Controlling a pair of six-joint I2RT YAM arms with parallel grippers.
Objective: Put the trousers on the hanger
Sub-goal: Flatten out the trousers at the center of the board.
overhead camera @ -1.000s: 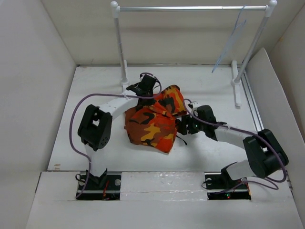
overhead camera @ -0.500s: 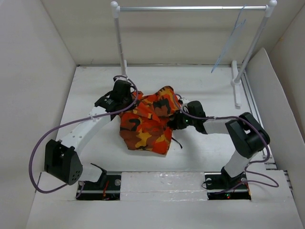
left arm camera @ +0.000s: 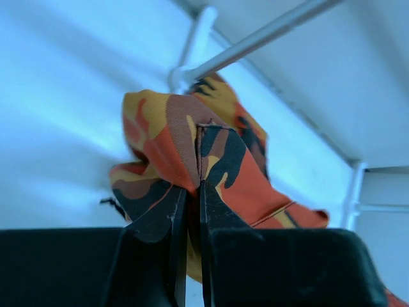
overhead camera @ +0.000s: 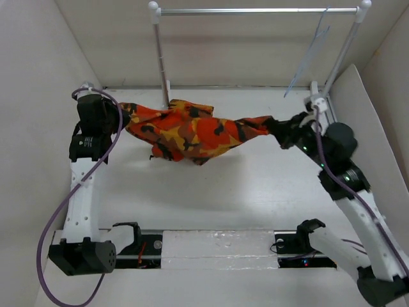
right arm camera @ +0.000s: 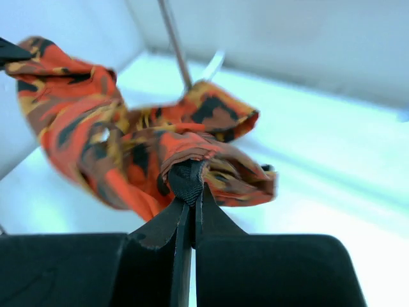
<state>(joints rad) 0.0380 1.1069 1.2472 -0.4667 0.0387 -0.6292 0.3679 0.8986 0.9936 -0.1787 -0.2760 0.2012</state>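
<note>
While the left gripper (overhead camera: 121, 116) is pinching one end of the orange-red camouflage cloth trousers (overhead camera: 192, 131) and the right gripper (overhead camera: 282, 131) is clamping the other, the garment is sagging between them, apparently spread for the thin pale blue hanger (overhead camera: 311, 54) on the silver crossbar (overhead camera: 255, 10).

left gripper (left arm camera: 190, 192): 2 black fingers (left arm camera: 153, 224) pinched on a cloth fold | trousers (left arm camera: 211, 166): bunched, hanging beyond the fingertips | rack (left arm camera: 268, 35): silver crossbar behind, white post (left arm camera: 351, 192) at right
</note>
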